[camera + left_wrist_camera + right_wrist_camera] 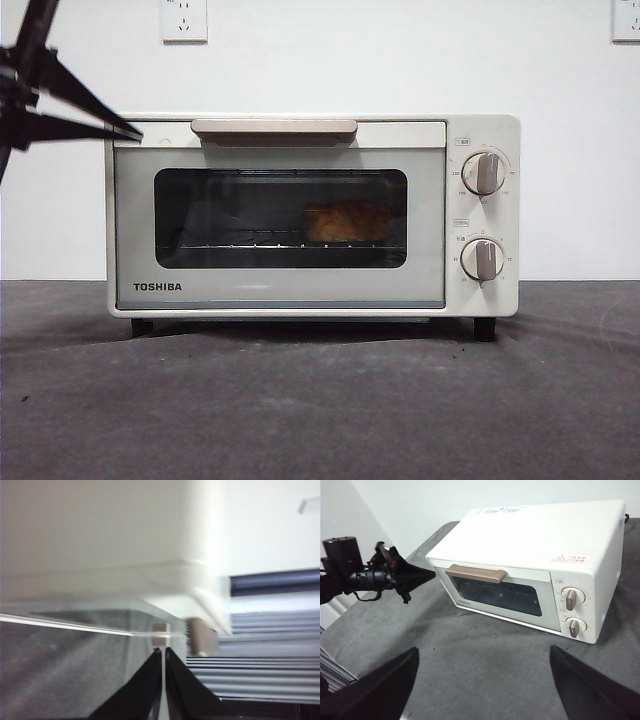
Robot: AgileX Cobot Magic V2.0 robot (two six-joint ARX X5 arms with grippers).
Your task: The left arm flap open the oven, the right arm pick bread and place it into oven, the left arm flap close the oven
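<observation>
The cream-white TOSHIBA oven (280, 292) stands on the table with its door shut. The bread (348, 222), a golden-orange loaf, lies on the wire rack behind the dark glass, right of the window's middle. My left gripper (132, 129) is shut and empty, its wedge tip at the oven's upper left front corner, left of the beige bar handle (274, 128). The left wrist view shows its jaws (163, 651) closed just off the oven's edge (100, 530). My right gripper (484, 650) is open and empty, well back from the oven (530, 535), looking down at it and the left gripper (429, 575).
The oven's two beige knobs (484, 173) are on its right side. A dark grey cloth (320, 400) covers the table. White wall behind with sockets (184, 20) at the top. The table's left edge shows in the right wrist view (340, 645).
</observation>
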